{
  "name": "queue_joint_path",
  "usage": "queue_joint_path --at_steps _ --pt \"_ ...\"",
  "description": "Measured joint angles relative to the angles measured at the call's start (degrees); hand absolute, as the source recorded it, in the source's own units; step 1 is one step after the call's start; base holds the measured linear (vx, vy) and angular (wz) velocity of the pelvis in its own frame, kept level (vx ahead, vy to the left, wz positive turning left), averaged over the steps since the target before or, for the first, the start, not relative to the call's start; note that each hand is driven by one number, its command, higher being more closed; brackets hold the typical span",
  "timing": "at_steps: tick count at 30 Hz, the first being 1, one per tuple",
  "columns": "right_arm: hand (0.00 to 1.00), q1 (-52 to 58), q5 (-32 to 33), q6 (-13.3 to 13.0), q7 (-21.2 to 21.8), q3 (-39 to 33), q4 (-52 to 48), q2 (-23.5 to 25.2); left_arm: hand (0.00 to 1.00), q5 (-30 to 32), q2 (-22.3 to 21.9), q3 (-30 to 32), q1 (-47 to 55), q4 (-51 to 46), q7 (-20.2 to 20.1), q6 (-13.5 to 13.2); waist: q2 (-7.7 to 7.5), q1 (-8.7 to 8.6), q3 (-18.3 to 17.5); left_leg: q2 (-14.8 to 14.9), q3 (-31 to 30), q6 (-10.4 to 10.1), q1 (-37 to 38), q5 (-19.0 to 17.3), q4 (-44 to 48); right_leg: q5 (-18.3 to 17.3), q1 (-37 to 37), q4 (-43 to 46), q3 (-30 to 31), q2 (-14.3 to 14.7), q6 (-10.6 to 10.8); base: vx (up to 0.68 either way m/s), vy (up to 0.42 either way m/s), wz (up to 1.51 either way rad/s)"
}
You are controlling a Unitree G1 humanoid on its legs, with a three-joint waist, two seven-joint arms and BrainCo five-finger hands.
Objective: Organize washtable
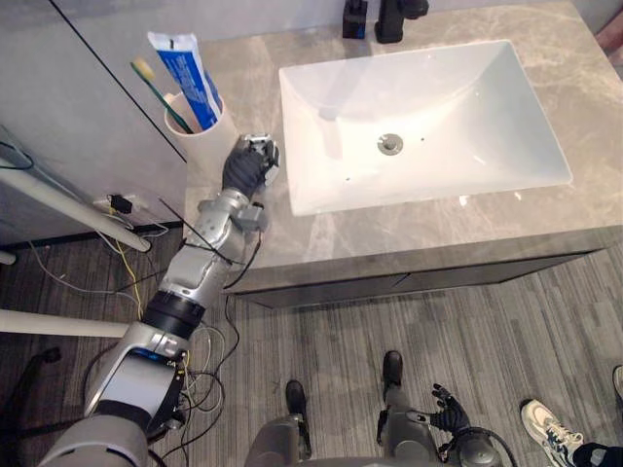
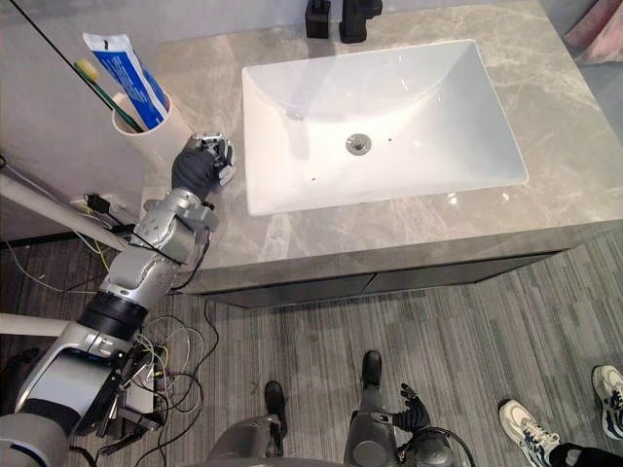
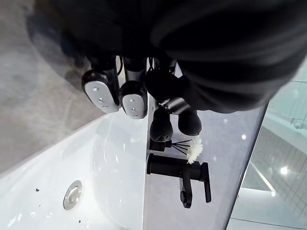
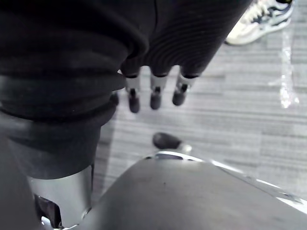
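Your left hand (image 1: 251,165) sits upper left, fingers curled on nothing, just beside the cup (image 1: 204,141) holding toothpaste (image 1: 185,63) and toothbrush (image 1: 161,92). A careless sideways sweep could topple it. Right hand (image 1: 450,413) hangs relaxed, bottom.

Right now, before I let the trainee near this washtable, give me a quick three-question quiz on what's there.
1. True or false: the toothpaste tube stands in the cup.
2. Which hand is up on the countertop beside the cup? A the left hand; B the right hand; C a person's hand.
3. Fill in: the black faucet stands behind the white ____.
Key: 1 true; 2 A; 3 sink.
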Motion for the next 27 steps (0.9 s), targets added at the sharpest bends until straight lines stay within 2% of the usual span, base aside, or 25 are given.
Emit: queue_joint_path --at_steps 6,10,15,21,27 --pt "0.0 0.0 0.0 -0.4 -0.1 0.3 -0.4 -0.1 1.0 0.5 0.8 0.0 -2.8 0.3 1.0 -0.1 0.03 0.13 0.5 0.1 0.0 0.0 -1.4 0.0 1.2 0.4 -1.0 0.0 0.3 0.0 -0.2 -0.03 0.007 -0.01" --pt "0.0 0.4 0.1 -0.4 -0.3 0.4 -0.4 -0.2 1.0 1.2 1.1 -1.1 -2.5 -0.9 0.6 0.0 0.04 0.97 0.5 0.2 0.0 0.0 -1.4 0.0 1.3 0.4 -0.8 0.0 0.2 0.1 -0.2 0.0 0.0 0.0" --pt "0.0 0.7 0.4 -0.2 -0.4 0.4 -0.1 -0.3 1.0 2.9 2.4 -4.8 1.7 -8.9 -2.0 0.1 0.04 1.76 0.4 0.2 -0.7 0.0 -0.8 0.0 1.3 0.3 0.3 0.0 -0.4 0.1 -0.2 0.0 0.004 0.07" --pt "0.0 0.8 0.4 -0.1 -0.4 0.5 0.4 -0.5 1.0 2.0 8.0 -9.1 8.0 -18.0 -5.7 0.3 0.22 2.68 0.3 0.2 -1.5 0.0 0.1 0.0 1.3 0.1 1.6 0.0 -1.3 0.0 -0.3 -0.01 0.007 0.06" --pt "0.0 1.0 0.4 -0.1 -0.4 1.3 2.5 -1.0 1.0 0.1 10.6 -8.8 12.8 -21.3 -7.6 0.3 0.25 4.22 -1.5 0.1 -2.4 -0.2 0.1 0.1 0.8 -0.3 2.0 0.0 -2.3 0.0 -0.3 0.01 0.009 0.08"
